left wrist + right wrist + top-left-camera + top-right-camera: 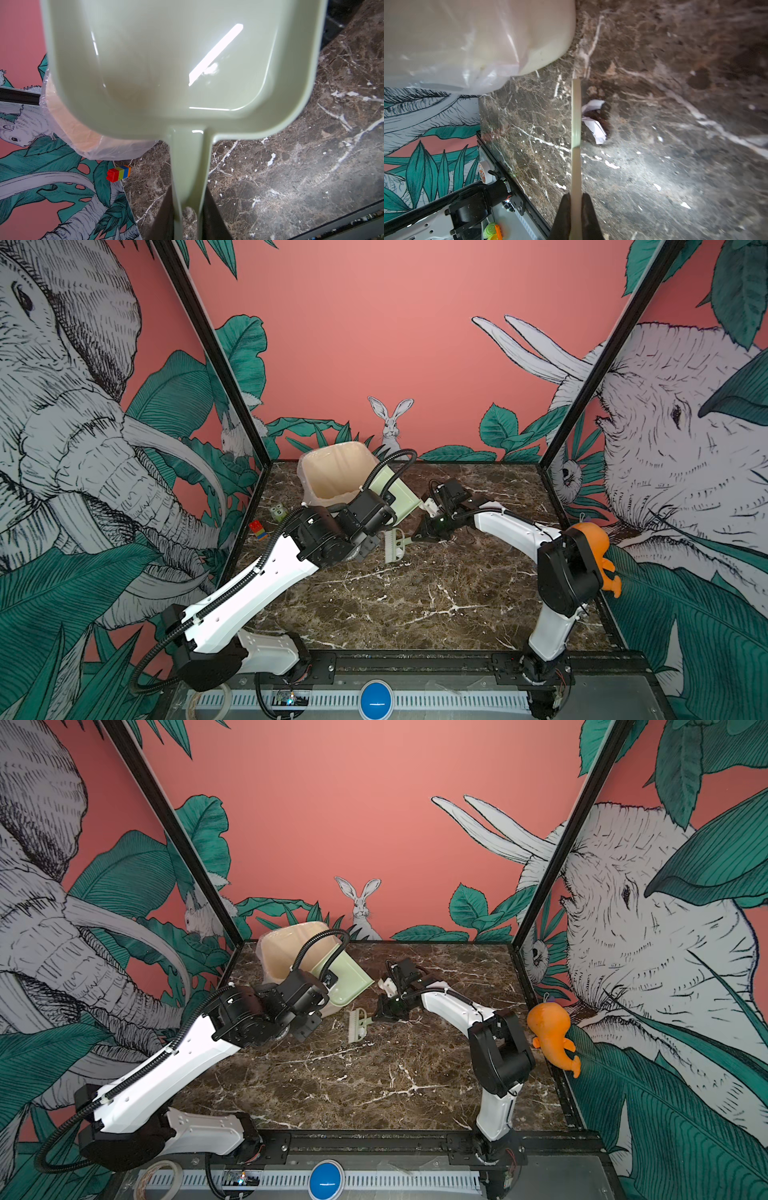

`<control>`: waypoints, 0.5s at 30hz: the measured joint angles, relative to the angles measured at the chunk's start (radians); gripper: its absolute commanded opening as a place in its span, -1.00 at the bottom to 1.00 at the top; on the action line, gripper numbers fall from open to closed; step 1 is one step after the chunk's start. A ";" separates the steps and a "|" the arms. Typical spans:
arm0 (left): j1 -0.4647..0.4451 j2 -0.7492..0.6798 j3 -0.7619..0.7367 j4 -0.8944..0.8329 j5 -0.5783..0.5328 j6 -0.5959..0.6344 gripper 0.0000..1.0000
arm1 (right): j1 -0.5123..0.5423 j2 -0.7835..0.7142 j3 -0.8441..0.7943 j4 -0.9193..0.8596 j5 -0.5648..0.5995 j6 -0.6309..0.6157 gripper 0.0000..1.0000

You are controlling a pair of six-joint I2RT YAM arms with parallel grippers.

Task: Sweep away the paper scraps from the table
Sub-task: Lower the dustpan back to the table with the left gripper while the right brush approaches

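Right claw [576, 196] pinches brush [576, 116]; scrap [596, 126] lengthwise alongside.

We held our left arm stretched far and raised, left gripper [188, 218] clamped tight. Our right arm stood elbow-high at the right, reaching leftward, with the right gripper [576, 216] low and jaws pinched.

Gripped a thin pale-green brush [576, 124] edge-on in the right gripper [575, 196], with dark fingers [564, 214] pressed against both its faces. Pointed it out over the marble table [664, 166]. Showed one crumpled white scrap [595, 122] on the table just beside the brush's far half. Showed a cream bin [548, 41] with clear liner [456, 52] near the brush tip, apart from it.
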 measured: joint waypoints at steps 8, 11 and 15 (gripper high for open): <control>-0.014 -0.003 -0.023 -0.002 0.018 -0.015 -1.00 | -0.115 -0.230 -0.159 -0.197 0.032 -0.107 -1.00; -0.026 -0.004 -0.040 -0.001 0.029 -0.022 -1.00 | -0.165 -0.331 -0.190 -0.290 0.060 -0.152 -1.00; -0.045 -0.005 -0.092 0.004 0.058 -0.035 -1.00 | -0.222 -0.410 -0.183 -0.407 0.108 -0.209 -1.00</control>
